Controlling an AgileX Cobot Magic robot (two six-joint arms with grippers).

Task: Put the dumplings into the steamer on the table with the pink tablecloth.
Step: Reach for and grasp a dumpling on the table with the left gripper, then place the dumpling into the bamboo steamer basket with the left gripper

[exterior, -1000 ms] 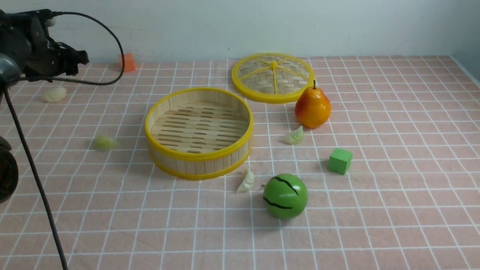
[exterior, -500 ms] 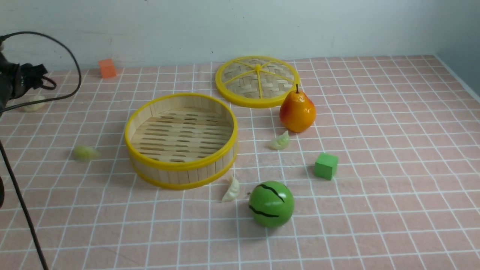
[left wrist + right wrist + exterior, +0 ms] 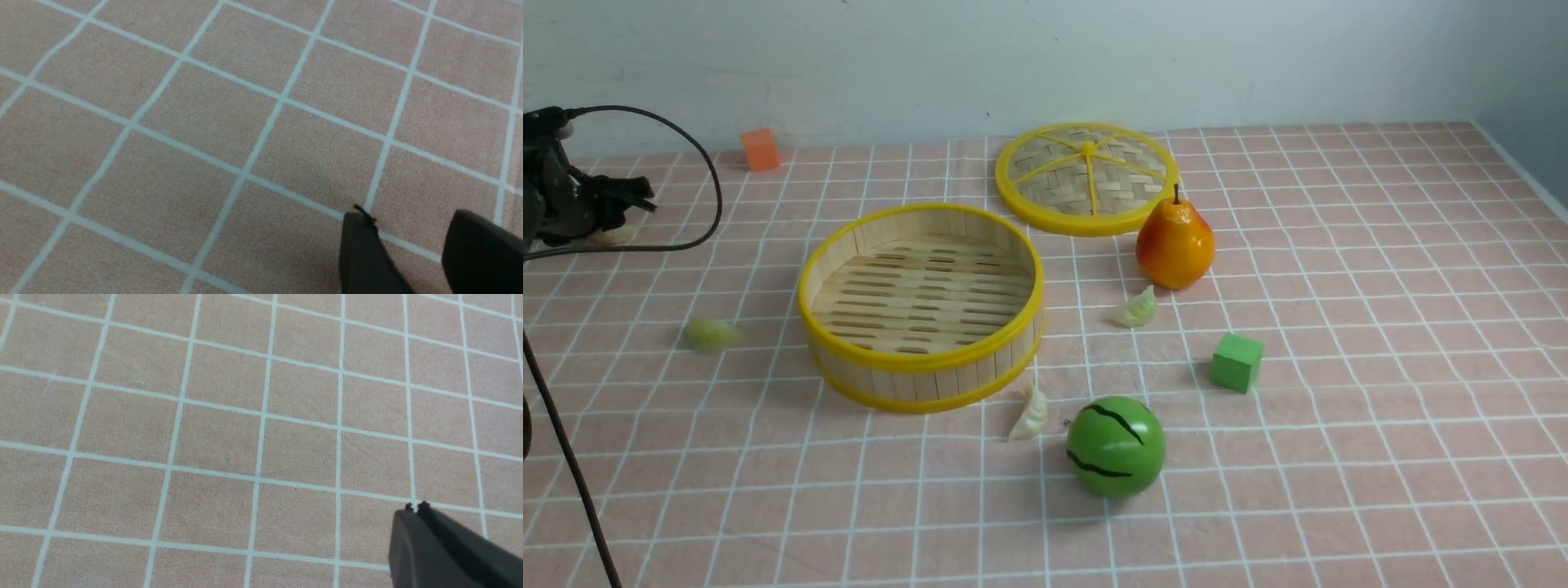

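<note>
Your right claw has its jaws pressed together over the pink tablecloth with its thin white grid. Nearest on the bench sits a green ball with black streaks. Just beside it, close to the steamer's front wall, lies a cream pleated crescent dumpling. A green cube sits further right.

The round bamboo-slat steamer with yellow rims stands mid-bench. A blurred light green dumpling lies to its left. A pale green dumpling lies to its right, just before the orange-yellow pear. These three rest on the cloth, outside the steamer.

At the far left, your left claw has its fingers apart, with cloth showing between them. A fourth cream dumpling peeks out beside that arm. Behind lie the flat woven yellow-spoked lid, an orange cube and a pale wall.
</note>
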